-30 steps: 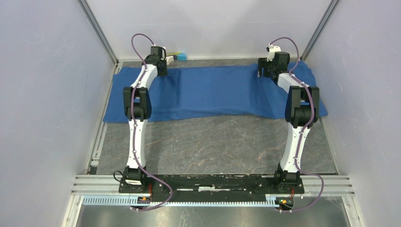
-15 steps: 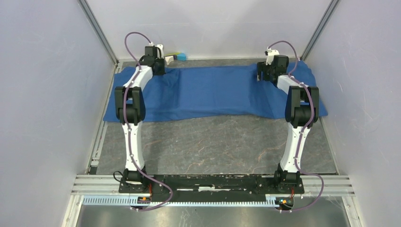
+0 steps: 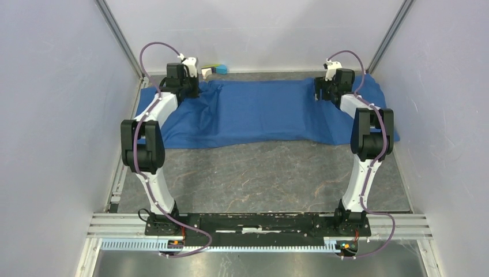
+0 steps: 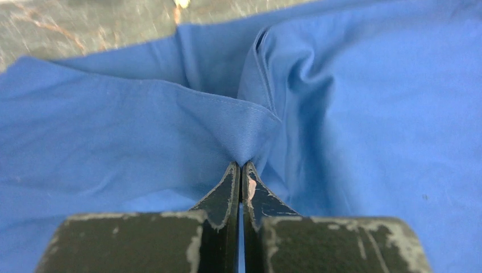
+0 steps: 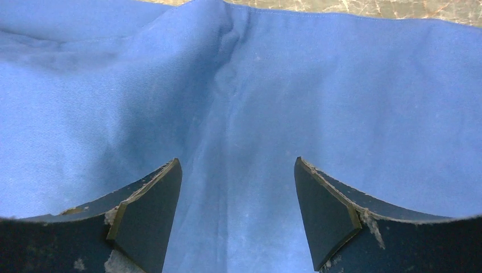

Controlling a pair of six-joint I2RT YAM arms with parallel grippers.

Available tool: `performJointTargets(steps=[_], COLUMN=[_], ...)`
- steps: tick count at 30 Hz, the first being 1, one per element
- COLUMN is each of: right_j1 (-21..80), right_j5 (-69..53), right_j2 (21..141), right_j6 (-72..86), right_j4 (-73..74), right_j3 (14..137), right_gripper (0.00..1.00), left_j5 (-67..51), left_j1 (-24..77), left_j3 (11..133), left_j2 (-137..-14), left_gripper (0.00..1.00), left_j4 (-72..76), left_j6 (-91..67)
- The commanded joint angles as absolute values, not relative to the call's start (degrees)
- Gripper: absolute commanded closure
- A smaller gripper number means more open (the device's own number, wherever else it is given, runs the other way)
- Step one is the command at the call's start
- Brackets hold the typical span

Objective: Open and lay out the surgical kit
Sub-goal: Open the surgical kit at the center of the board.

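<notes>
The cloth (image 3: 259,112) lies spread across the far part of the table (image 3: 254,173), its far edge close to the back wall (image 3: 254,29) and its ends reaching almost to the side walls. Grey tabletop shows between its rumpled near edge and the arm bases. Near the far edge, well in from the left corner, the left gripper (image 4: 240,166) has its fingers pressed together on a raised fold of cloth. At the far right, the right gripper (image 5: 236,164) hangs just over the cloth with its fingers spread wide, cloth showing between them.
</notes>
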State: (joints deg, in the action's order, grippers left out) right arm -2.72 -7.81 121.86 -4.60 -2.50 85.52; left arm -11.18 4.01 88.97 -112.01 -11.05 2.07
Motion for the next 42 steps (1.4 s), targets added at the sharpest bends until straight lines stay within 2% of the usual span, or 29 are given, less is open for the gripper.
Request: performJointTargets(steps=[1,11,24,27,33,42], right_j1=[-3.1,-3.3,-3.3,-3.3,-3.3,-3.3], right_j5=[-8.9,-11.5,-14.3,-15.3,-16.0,-16.0], right_j2=[117.5,114.4,113.7,112.9,112.1,111.9], right_j6=[-5.9,-6.5,-7.7,-8.0,-8.9,-9.6], right_j4=[-4.7,-6.1,-5.0,-4.9,-4.1,-4.2], right_j3=[83.9,80.2,78.8,78.4,78.2,77.2], right_gripper=[0.2,0.2,0.21,0.2,0.21,0.21], left_j5=[-13.3,-12.2,-15.8,-18.0,-19.5,-21.2], left_j1=[4.5,4.8,5.1,5.1,5.1,6.0], left_j3=[81.0,63.2,64.3,65.8,69.1,79.4], left_j2=[-105.0,-97.1,-99.9,-100.4,-100.1,-100.7], left_gripper=[0.98,0.98,0.97,0.85,0.44,0.18], left_j4=[-8.4,-5.8,-7.9,-9.1,-11.4,-16.1], left_j6=[5.4,5.4,6.3,7.6,11.4,22.2])
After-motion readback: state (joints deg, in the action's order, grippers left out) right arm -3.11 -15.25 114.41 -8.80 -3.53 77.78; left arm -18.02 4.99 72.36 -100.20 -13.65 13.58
